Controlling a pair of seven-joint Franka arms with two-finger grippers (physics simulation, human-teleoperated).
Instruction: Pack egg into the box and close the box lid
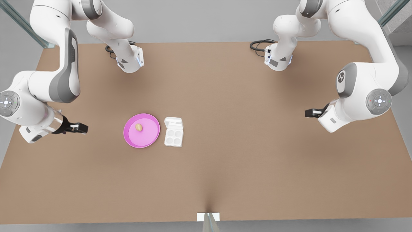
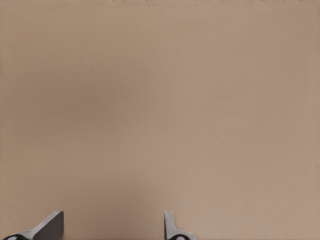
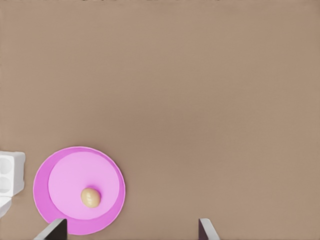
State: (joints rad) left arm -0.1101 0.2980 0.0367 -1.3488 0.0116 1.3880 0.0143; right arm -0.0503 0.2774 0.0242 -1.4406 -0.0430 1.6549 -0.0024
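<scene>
Brown and bare, the bench (image 1: 244,135) stretches wide under two white arms. A pink round plate (image 1: 148,139) lies toward the front view's left, and the small tan egg (image 1: 138,127) rests on it, a little off its middle. Just beside the plate, on its front-view right, stands the white egg carton (image 1: 173,137), very near the plate's rim. Its four round cups face up and hold nothing. The box lid (image 1: 173,122) is folded back flat on the far side of the tray.

The right claw (image 1: 80,128) hangs at the front view's left, near the plate but apart from it. In its wrist view the plate, the egg (image 3: 90,197) and a corner of the carton (image 3: 11,172) lie below; its fingers (image 3: 52,231) stand wide apart and grip nothing.

The left claw (image 1: 309,112) waits at the front view's right, well apart from the carton. Its fingers (image 2: 50,226) are also spread above bare bench, holding nothing.
</scene>
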